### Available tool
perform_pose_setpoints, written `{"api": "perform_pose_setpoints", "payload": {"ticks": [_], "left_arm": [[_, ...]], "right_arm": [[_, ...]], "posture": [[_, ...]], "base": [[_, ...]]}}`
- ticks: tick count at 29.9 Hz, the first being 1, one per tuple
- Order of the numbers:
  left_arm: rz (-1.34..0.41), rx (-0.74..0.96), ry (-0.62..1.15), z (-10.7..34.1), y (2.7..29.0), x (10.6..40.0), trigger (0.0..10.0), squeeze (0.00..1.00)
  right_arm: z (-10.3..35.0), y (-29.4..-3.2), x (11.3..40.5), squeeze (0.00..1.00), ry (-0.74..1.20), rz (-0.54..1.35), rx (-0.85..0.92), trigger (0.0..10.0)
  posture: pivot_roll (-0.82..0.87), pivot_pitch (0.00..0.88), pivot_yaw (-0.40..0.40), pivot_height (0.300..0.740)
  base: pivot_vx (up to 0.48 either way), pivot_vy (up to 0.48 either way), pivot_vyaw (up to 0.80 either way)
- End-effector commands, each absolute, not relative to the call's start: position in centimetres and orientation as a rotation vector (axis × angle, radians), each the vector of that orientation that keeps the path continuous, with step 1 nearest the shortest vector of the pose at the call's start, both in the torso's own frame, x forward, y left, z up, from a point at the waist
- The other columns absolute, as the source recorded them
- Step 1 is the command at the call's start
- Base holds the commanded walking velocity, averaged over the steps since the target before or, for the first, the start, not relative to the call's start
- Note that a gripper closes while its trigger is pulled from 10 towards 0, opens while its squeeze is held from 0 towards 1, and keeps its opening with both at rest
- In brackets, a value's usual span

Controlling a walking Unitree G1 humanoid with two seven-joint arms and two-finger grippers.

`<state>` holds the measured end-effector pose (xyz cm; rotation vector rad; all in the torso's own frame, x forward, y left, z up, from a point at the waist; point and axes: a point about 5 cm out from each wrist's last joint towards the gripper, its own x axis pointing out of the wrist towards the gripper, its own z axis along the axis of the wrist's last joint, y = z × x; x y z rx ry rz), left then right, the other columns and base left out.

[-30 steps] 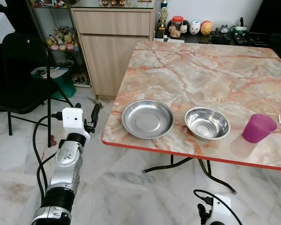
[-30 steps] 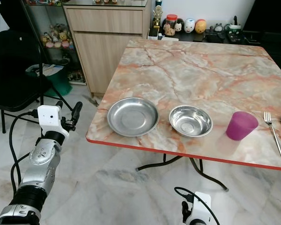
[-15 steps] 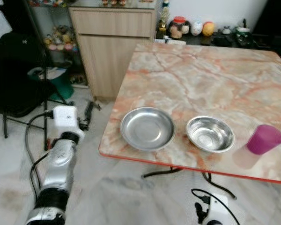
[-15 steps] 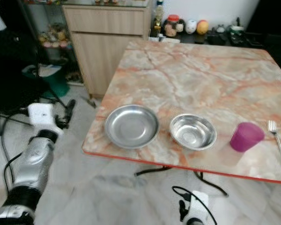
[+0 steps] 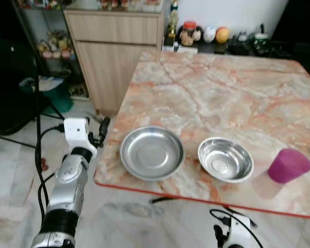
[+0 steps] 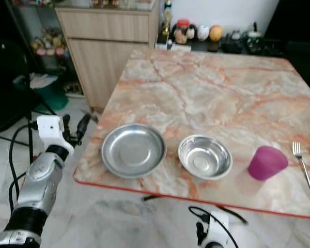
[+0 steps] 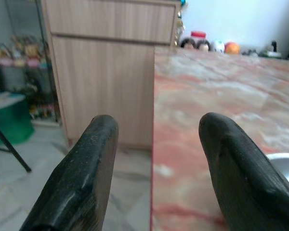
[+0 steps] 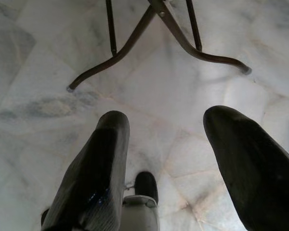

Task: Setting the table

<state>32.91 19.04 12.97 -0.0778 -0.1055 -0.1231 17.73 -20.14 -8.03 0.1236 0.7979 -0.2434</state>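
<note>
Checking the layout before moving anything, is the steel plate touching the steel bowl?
Apart. The left eye view shows marble between the plate and the bowl.

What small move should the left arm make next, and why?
Probably reach the left tool right, over the table edge, toward the plate. The tool is open, empty and beside the edge, apart from it; the plate is the nearest dish. The right tool hangs low over the floor.

On the marble table (image 6: 206, 88): one steel plate (image 6: 134, 150); one steel bowl (image 6: 205, 156); one purple cup (image 6: 267, 162); one fork (image 6: 304, 171); two grippers, each with two black fingers.
</note>
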Motion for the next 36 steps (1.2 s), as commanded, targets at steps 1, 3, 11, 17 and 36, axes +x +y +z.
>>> {"api": "perform_pose_setpoints", "payload": {"ticks": [1,3,11,17,36], "left_arm": [[-0.167,-0.137,-0.059,13.0,18.7,32.7,10.0,0.00],[-0.193,-0.204,-0.017,12.9,18.7,32.2,10.0,0.17],[-0.230,-0.251,0.107,11.9,18.4,31.9,10.0,0.00],[-0.166,-0.291,0.191,10.7,18.5,32.2,10.0,0.00],[-0.216,-0.277,0.323,10.2,17.7,32.2,10.0,0.00]], "right_arm": [[-8.2,-20.5,17.3,0.00,0.819,-0.252,0.111,10.0],[-8.3,-20.4,17.1,0.00,0.827,-0.249,0.111,10.0],[-8.5,-20.4,16.7,0.00,0.843,-0.243,0.112,10.0],[-8.6,-20.3,16.6,0.00,0.846,-0.242,0.113,10.0],[-8.5,-20.3,16.7,0.00,0.843,-0.233,0.112,10.0]], "posture": [[0.09,0.000,-0.006,0.724],[0.10,0.000,-0.008,0.724],[0.10,0.000,-0.007,0.724],[0.09,0.000,-0.004,0.724],[0.09,0.000,-0.003,0.724]], "base": [[0.000,0.000,0.00],[0.000,0.000,0.00],[0.000,0.000,0.00],[0.000,0.000,0.00],[0.000,0.000,0.00]]}}
